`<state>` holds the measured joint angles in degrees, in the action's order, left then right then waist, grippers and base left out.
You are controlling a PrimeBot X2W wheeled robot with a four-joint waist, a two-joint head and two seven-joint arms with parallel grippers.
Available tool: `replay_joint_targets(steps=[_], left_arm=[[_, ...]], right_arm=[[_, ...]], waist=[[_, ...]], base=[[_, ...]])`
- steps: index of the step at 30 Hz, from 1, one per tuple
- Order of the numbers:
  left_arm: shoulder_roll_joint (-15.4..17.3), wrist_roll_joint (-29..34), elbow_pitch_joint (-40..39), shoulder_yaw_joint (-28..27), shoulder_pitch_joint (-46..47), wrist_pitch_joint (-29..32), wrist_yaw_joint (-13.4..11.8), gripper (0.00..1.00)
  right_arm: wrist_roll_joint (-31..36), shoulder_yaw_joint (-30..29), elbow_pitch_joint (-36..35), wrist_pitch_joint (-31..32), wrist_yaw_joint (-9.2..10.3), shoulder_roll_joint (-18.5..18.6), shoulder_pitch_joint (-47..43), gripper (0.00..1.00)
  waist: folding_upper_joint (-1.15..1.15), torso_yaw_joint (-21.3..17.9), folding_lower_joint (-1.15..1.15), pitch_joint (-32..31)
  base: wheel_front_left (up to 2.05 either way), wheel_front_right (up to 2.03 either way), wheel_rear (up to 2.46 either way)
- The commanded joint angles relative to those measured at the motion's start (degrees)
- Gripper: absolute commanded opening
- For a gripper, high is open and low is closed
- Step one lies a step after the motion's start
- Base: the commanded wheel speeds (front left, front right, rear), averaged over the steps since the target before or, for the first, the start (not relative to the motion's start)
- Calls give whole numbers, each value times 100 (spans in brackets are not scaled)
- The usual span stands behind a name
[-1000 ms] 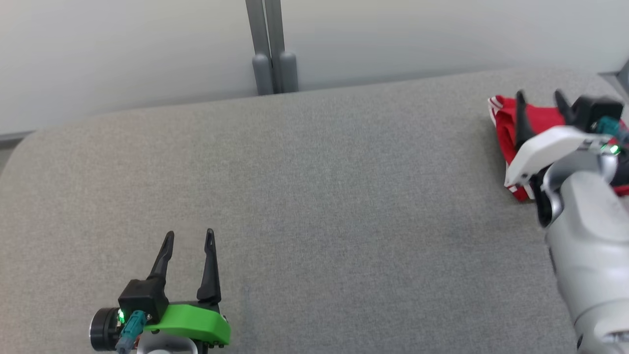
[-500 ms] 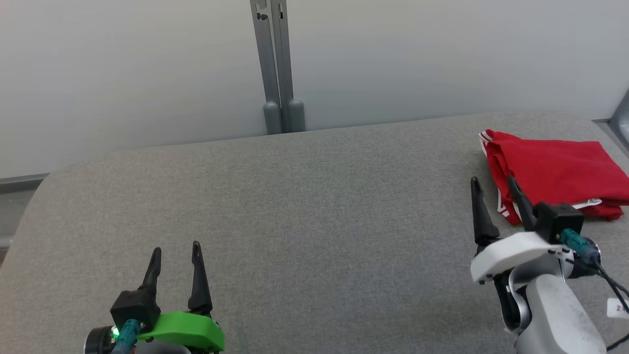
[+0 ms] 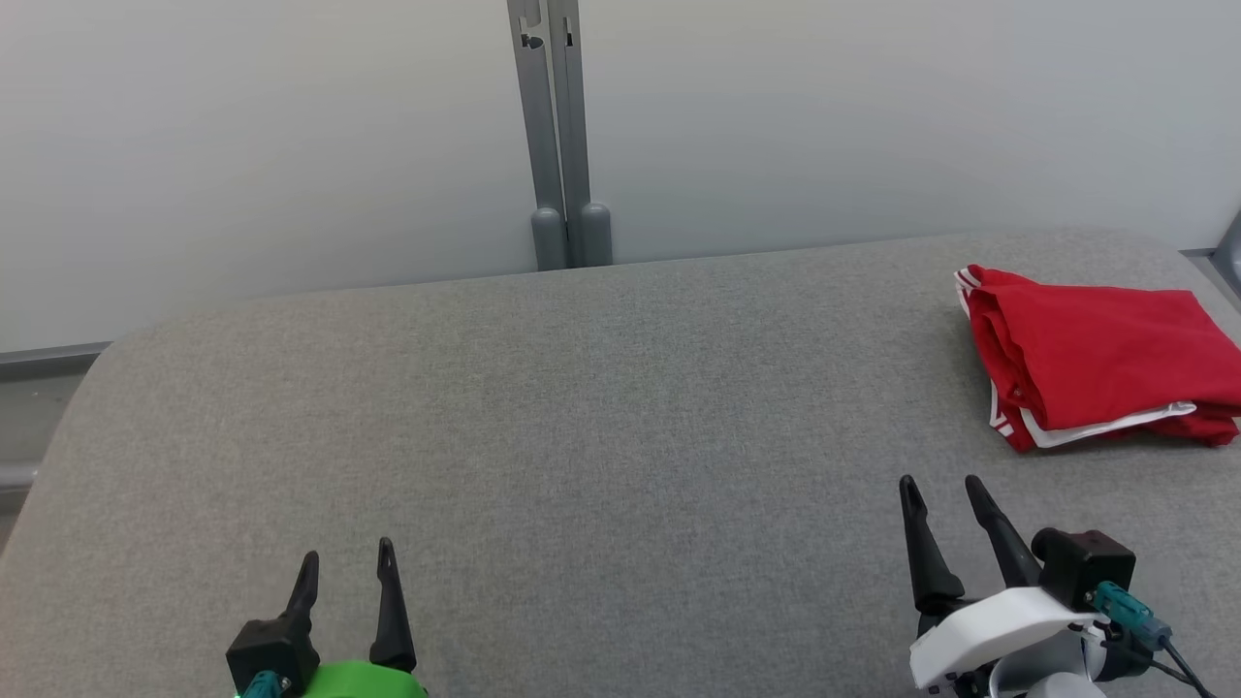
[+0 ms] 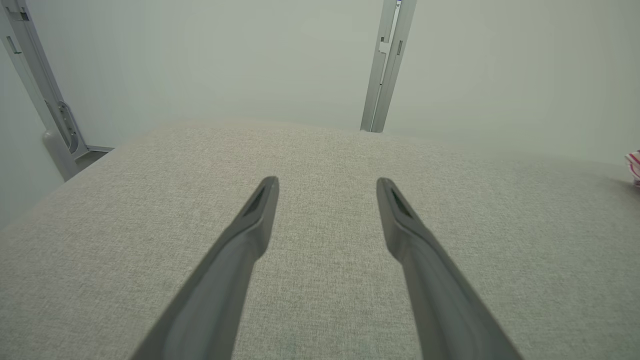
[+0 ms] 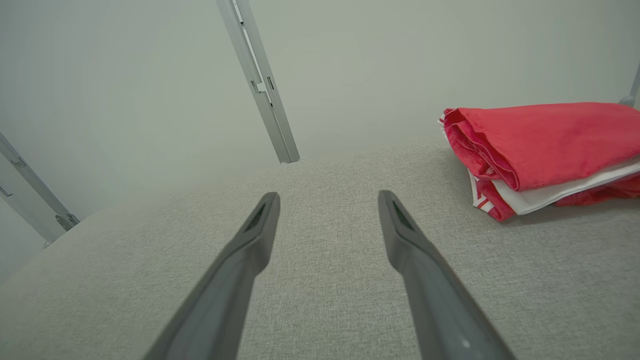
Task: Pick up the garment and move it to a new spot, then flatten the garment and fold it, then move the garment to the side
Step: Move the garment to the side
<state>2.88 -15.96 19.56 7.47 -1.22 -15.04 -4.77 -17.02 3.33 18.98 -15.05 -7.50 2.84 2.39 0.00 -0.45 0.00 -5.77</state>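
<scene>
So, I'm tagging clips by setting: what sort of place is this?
Likely a lab test cell: grey fabric-covered table, pale partition walls with a grey metal post, one folded red garment.

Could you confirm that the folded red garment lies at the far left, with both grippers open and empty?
Not quite: the head view shows the garment at the far right, not left. The left gripper and right gripper are indeed open and empty.

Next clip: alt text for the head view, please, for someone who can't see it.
A folded red garment with white trim lies at the far right of a gray padded table. The left gripper and the right gripper sit open and empty near the bottom edge, neither touching it.
</scene>
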Motion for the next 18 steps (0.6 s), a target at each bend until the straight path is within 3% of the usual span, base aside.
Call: replay_joint_targets(steps=[1, 18], left_arm=[[13, 62, 46, -21, -61, -17, 19, 100], [10, 58, 129, -49, -40, -16, 97, 100]], right_arm=[[-28, 23, -49, -15, 2, 16, -86, 100], [-88, 152, 5, -15, 2, 13, -138, 100]], waist=[[0, 0, 0, -2], [0, 37, 0, -17]], base=[[0, 0, 0], [0, 0, 0]])
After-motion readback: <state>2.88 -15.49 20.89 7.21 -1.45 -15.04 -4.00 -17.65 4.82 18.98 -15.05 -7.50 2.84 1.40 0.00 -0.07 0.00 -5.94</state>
